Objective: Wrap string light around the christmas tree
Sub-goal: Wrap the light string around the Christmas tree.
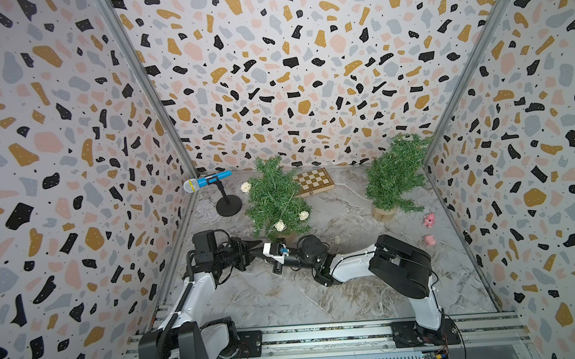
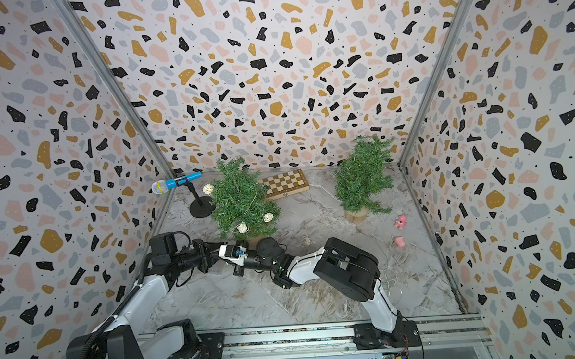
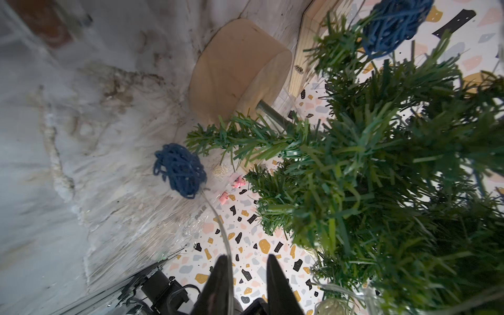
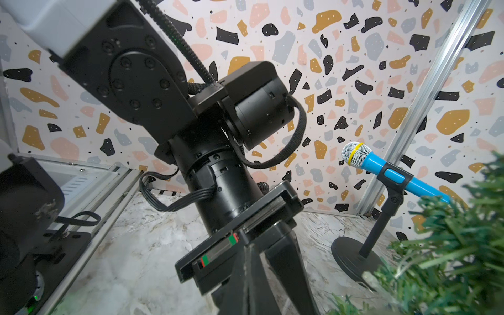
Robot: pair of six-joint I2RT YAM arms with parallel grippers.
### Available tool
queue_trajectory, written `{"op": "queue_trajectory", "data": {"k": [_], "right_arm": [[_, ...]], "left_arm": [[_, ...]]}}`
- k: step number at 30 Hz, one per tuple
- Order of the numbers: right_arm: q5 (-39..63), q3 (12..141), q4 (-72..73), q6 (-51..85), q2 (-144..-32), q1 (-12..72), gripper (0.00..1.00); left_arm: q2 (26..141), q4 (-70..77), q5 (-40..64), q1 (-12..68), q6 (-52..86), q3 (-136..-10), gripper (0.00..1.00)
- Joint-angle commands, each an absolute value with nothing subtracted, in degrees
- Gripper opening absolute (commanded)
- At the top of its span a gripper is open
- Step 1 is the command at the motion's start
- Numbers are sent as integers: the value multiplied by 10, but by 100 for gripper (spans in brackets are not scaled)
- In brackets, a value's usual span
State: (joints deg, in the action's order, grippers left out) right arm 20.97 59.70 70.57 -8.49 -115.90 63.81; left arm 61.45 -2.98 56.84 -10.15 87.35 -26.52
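The christmas tree [image 1: 273,198] [image 2: 239,196] stands at the back left on a wooden base [image 3: 237,71]. The string light lies over it, with pale woven balls [image 1: 280,225] [image 1: 303,215] on its front. In the left wrist view a ball [image 3: 180,170] looks dark blue, and its clear wire [image 3: 222,234] runs taut along one finger of my left gripper [image 3: 248,259]. That gripper's jaws stand narrowly apart. Both grippers meet tip to tip in front of the tree's base [image 1: 257,245] [image 1: 256,254]. My right gripper [image 4: 246,251] is shut, with a pale line like the wire in its seam.
A second tree [image 1: 394,178] stands at the back right. A blue microphone [image 1: 208,182] on a black stand and a chessboard [image 1: 315,182] flank the first tree. Two pink toys [image 1: 429,220] [image 1: 429,239] lie at the right, and a loose ball [image 1: 339,239] near the middle.
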Motion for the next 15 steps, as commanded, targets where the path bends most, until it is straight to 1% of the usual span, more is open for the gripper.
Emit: {"op": "queue_trajectory", "data": {"k": [1, 2, 3, 5, 9, 12, 13, 15], "right_arm": [[205, 589, 718, -55, -1128, 635, 0], [205, 589, 718, -48, -1127, 633, 0], [204, 589, 718, -42, -1127, 633, 0], [204, 588, 716, -30, -1125, 630, 1], [203, 588, 711, -14, -1122, 629, 13], [204, 586, 711, 3, -1119, 629, 28], [204, 583, 711, 8, -1116, 630, 32], [198, 576, 722, 24, -1110, 630, 36]], "left_arm": [[599, -1, 569, -100, 895, -263, 10], [595, 0, 564, -100, 899, -260, 4], [592, 0, 561, -101, 902, -258, 1], [586, -5, 557, -105, 903, -259, 0], [568, -73, 540, -122, 869, -266, 0], [563, -100, 531, -145, 846, -273, 0], [562, -120, 526, -151, 840, -281, 0], [564, -123, 519, -161, 837, -302, 0]]}}
